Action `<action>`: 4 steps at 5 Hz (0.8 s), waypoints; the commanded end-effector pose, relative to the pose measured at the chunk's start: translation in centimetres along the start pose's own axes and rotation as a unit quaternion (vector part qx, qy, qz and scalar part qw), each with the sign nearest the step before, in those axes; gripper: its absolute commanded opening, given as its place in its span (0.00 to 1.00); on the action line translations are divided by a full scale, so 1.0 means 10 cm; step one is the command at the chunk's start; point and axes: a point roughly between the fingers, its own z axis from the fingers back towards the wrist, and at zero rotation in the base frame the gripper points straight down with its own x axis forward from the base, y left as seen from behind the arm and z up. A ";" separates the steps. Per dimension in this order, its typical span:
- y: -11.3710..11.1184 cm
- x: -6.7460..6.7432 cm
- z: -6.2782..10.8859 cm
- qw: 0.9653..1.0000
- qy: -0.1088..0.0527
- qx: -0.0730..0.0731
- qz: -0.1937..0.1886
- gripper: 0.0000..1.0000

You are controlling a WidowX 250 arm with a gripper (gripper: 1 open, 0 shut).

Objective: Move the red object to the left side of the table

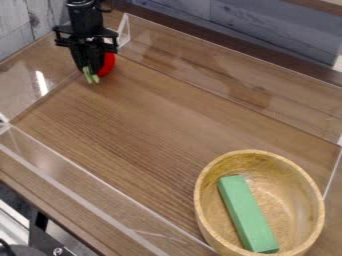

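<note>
- Wood-grain tabletop (160, 130) fills the view, fenced by low clear walls (40, 75), with grey planks behind.
- Up in the far left corner, the black claw (90, 60) points straight down over the red strawberry (104, 63), its green stub (91, 74) poking out below.
- The claw's fingers look closed on the strawberry, still gripping it.
- The strawberry sits low, at or just above the tabletop, close to the clear wall on that side.
- Risk one: it's rounded, so on release it may well roll, either back toward the middle or up against the wall.
- Risk two: if one finger is touching it when the arm lifts, the strawberry could get dragged or flicked sideways.
- Risk three: the claw is working tight to the clear wall, which is hard to see, and a sideways drift could knock a finger into it.
- Risk four: should the strawberry be off the surface when it is freed, a drop could bounce it out of place.
- Well apart at the near right, the bamboo bowl (211, 216) holds a green block (247, 214); neither one looks in harm's way.
</note>
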 end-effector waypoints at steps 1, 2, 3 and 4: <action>-0.09 0.05 0.11 1.000 -0.014 -0.007 0.009 1.00; -0.14 0.06 -0.05 1.000 -0.004 -0.020 0.005 1.00; -0.20 0.05 -0.08 0.999 0.002 -0.032 0.004 1.00; -0.12 0.11 -0.02 0.999 0.009 -0.042 -0.011 1.00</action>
